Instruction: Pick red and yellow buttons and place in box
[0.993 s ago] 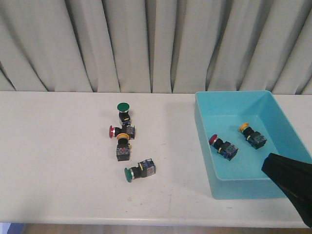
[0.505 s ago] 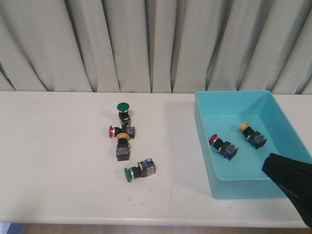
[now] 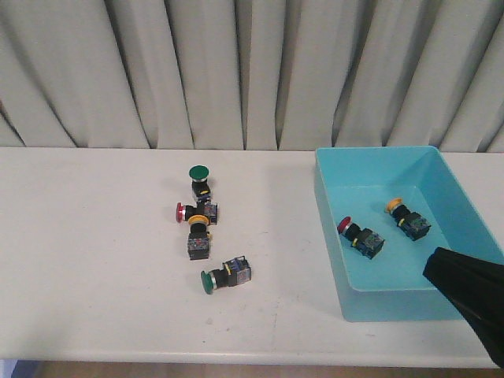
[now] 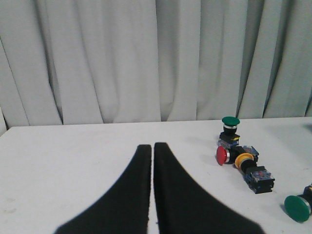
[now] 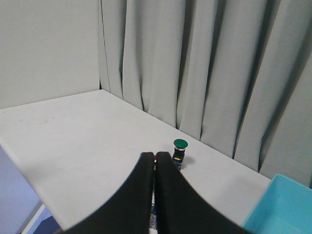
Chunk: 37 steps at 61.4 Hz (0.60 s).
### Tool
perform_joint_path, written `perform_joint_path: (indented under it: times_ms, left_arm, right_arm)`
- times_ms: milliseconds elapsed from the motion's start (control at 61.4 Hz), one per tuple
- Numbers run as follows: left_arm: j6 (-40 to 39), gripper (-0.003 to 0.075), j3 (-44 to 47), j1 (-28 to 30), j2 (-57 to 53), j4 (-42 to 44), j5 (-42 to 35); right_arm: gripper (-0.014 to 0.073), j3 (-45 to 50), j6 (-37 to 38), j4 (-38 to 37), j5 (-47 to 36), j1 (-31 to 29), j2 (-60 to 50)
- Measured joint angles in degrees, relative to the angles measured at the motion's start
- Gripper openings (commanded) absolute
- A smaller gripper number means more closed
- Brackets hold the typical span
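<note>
**Both my claws clenched, holding nothing**

The box [image 3: 331, 206] sits at my right on the table [image 3: 94, 268], a red button [image 3: 345, 226] and yellow button [image 3: 394, 205] inside. Another red button [image 3: 180, 212] and yellow button [image 3: 199, 222] lie mid-table. My left claw [image 4: 151, 146] and right claw [image 5: 155, 156] are pressed closed, empty.

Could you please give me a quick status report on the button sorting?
Both grippers shut, empty. One red and one yellow button in the box; one red, one yellow left on table, among green ones.
</note>
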Motion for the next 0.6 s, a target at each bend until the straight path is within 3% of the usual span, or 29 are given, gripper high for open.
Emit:
perform_joint_path:
  times_ms: [603]
  left_arm:
    - [0.50,-0.0007,0.00,0.00,0.00,-0.42,0.00]
  right_arm:
    - [-0.0006,0.00,0.00,0.00,0.00,0.00,0.00]
